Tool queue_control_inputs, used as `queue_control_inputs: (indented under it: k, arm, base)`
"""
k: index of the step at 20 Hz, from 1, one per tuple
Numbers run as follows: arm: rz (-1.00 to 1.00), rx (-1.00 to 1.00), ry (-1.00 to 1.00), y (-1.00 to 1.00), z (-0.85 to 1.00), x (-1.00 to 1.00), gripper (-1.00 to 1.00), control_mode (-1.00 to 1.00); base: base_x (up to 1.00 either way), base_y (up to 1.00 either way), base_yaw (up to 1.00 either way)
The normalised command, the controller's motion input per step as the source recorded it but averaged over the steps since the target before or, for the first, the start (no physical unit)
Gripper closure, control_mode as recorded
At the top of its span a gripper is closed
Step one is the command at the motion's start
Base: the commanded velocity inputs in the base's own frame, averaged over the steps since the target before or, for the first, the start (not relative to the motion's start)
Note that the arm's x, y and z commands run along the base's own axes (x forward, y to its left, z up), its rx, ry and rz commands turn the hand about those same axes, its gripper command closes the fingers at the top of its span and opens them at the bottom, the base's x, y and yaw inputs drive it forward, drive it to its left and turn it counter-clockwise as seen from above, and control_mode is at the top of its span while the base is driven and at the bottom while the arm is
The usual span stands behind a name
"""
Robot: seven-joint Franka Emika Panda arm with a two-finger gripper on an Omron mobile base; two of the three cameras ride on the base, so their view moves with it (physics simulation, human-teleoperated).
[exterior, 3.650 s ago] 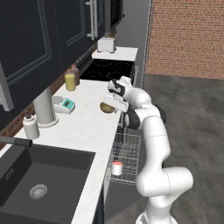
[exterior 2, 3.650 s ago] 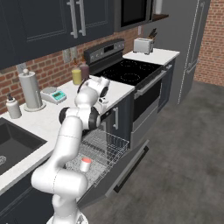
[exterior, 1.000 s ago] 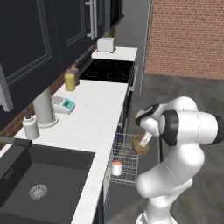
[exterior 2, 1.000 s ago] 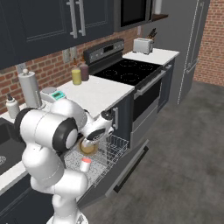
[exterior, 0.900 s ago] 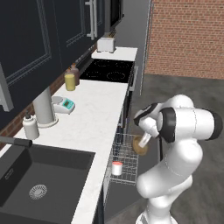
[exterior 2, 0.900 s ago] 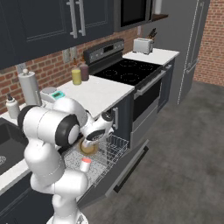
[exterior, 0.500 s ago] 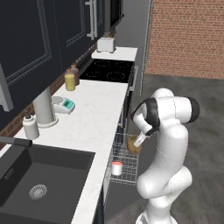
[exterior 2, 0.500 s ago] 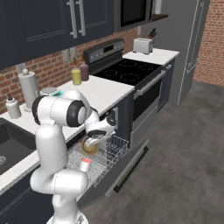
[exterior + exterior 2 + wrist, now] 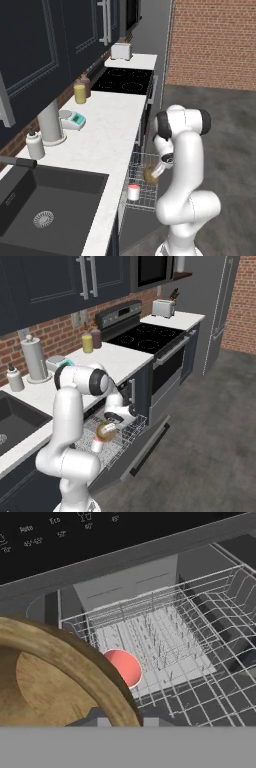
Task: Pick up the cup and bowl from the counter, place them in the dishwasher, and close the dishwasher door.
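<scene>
Bowl [image 9: 150,173] gripped by its rim in the nearly shut jaws of the gripper [image 9: 111,424] and hung just above the pulled-out wire rack [image 9: 120,438] of the dishwasher [image 9: 165,637] — held low over the grid, presumably so that it could be let go without a drop. Seen tilted in the hand view, wooden rim [image 9: 70,657] close to the lens and cutting across the lower left. Cup [image 9: 133,192] already stood in the rack, red-orange top up, at the corner nearest the sink [image 9: 45,200]; bowl kept beside it and apart, toward the stove [image 9: 125,80] end, likely to leave the cup undisturbed. Dishwasher door [image 9: 142,448] folded down flat under the rack, not yet shut. Arm bent sharply down past the front edge of the table [image 9: 112,130] to reach that low. Along the table's back edge — soap bottle [image 9: 35,145], paper towel roll [image 9: 51,122], a small scale [image 9: 75,119] and two bottles [image 9: 82,90], none in the way. Judged next: release of the bowl, then the door.
</scene>
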Motion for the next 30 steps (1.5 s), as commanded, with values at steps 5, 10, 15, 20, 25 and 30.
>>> queue_control_inputs:
  k: [5,10,15,20,25,30]
  arm:
    - [0.0,0.0,0.02,0.09,-0.35,0.37,1.0,-1.0]
    - [0.0,0.0,0.17,0.0,-0.01,0.7,1.0,-1.0]
    - [0.0,0.0,0.11,0.0,-0.12,0.63,1.0,-1.0]
    - [0.0,0.0,0.07,0.0,-0.37,0.48,1.0,-1.0]
    - [0.01,0.0,0.02,0.07,-0.54,0.33,1.0,-1.0]
    - [0.0,0.0,0.01,0.1,-0.41,0.19,1.0,-1.0]
  base:
    - [0.0,0.0,0.0]
    - [0.0,0.0,0.0]
    - [0.0,0.0,0.0]
    - [0.0,0.0,0.0]
    - [0.0,0.0,0.0]
    - [0.0,0.0,0.0]
